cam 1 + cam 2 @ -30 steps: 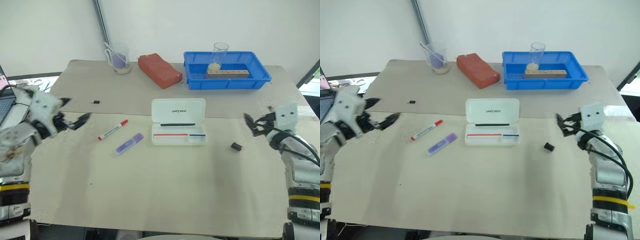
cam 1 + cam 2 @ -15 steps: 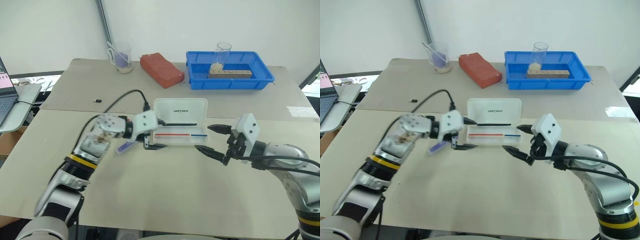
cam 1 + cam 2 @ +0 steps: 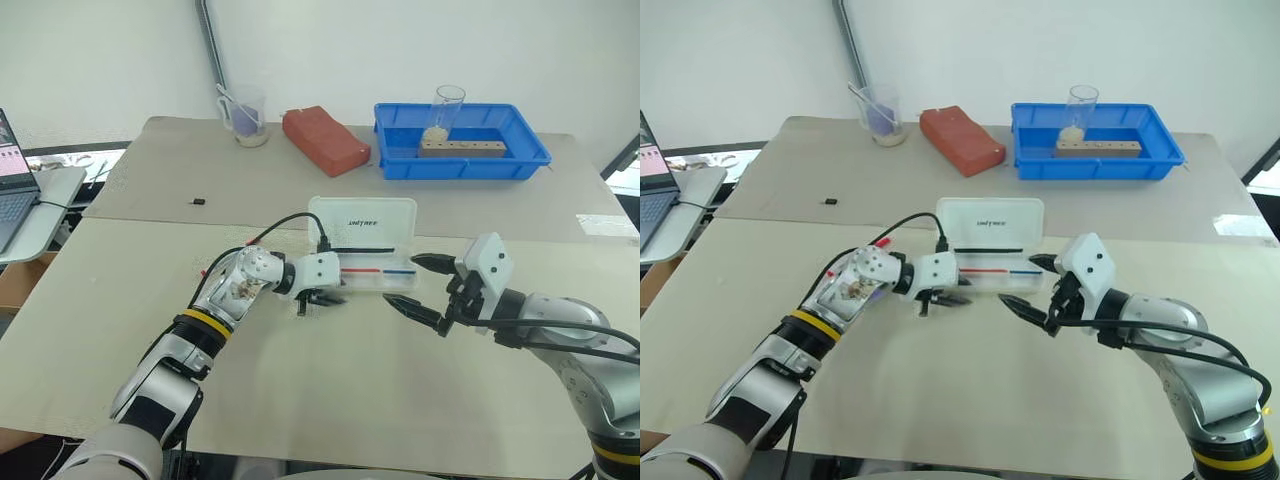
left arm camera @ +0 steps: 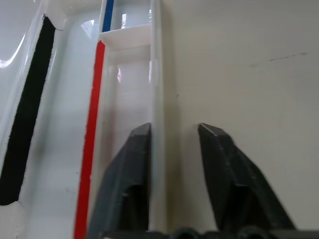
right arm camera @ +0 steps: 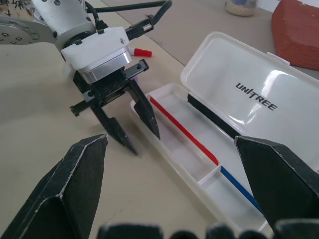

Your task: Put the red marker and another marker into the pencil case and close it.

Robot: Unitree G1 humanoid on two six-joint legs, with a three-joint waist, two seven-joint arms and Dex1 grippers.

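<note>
A white wall [image 3: 420, 40] is closing off the room behind, with a grey pole [image 3: 212, 55] standing against it; a wide beige bench [image 3: 330, 390] is taking up most of the space, and its covering is lying in two sheets meeting at a seam running across just behind the case; at the far left a laptop [image 3: 12, 170] is sitting on a small side table [image 3: 50, 200]. Along the bench's far edge a blue tray [image 3: 462, 142] is holding a wooden block [image 3: 458, 148] and a clear glass [image 3: 445, 112]; a red brick [image 3: 322, 140] is lying beside it, and a clear cup [image 3: 246, 120] is standing further left. The pencil case [image 3: 362, 245] is lying open mid-bench, its lid with black lettering standing up at a slant, a thin red pen [image 5: 182, 130] and a thin blue pen [image 5: 240, 189] resting in its base. The left gripper [image 3: 322, 298] is straddling the case's near wall at its left end, one finger inside and one outside, the fingers narrowly apart around that wall; the right gripper [image 3: 418, 288] is hanging spread wide and empty just beside the case's right end. The red marker [image 5: 141, 51] is lying on the bench behind the left wrist, only its red cap showing; a sliver of the purple highlighter [image 5: 133, 75] is peeking out beneath the left gripper's body. A small black object [image 3: 199, 201] is lying apart on the far left.
</note>
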